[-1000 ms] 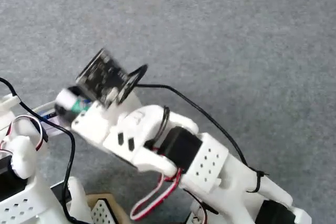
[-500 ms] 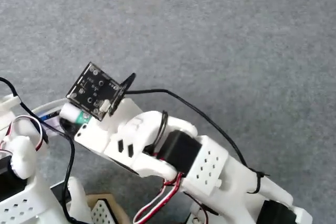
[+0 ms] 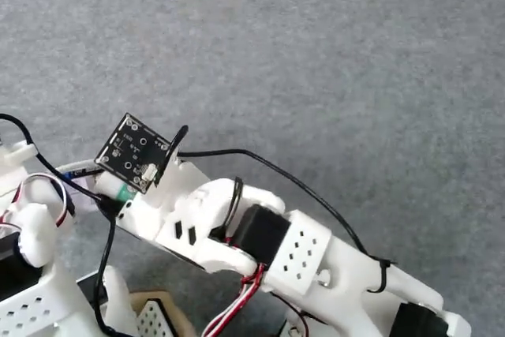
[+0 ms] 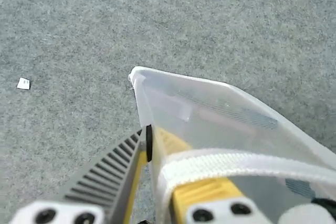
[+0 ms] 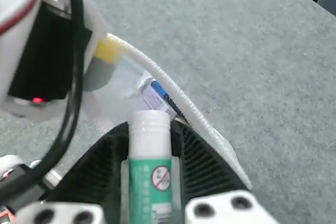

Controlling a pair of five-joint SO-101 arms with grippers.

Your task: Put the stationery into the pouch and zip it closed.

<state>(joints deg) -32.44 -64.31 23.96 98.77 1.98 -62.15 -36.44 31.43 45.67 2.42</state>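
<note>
The pouch (image 3: pixel 73 171) sits at the near left of the grey table (image 3: pixel 331 61), where the high view offers just a sliver of it beside the right arm's wrist. There the glue stick (image 3: pixel 116 192) peeks out under that arm's camera board, and the claw itself is hidden.

The right wrist view gives what the high view hides. The right gripper (image 5: pixel 149 129) is closed snugly on the glue stick (image 5: pixel 149 171), its black jaws pressing both sides. The stick's white threaded end is at the pouch's (image 5: pixel 181 106) open mouth. A blue-and-white item (image 5: pixel 156 96) already lies inside.

The left wrist view shows the left gripper (image 4: pixel 151 148) pinched tight on the clear pouch's (image 4: pixel 210 114) rim, the white zipper band running past its yellow finger. A small white scrap (image 4: pixel 23 83) lies on the table, well apart to the left.
</note>
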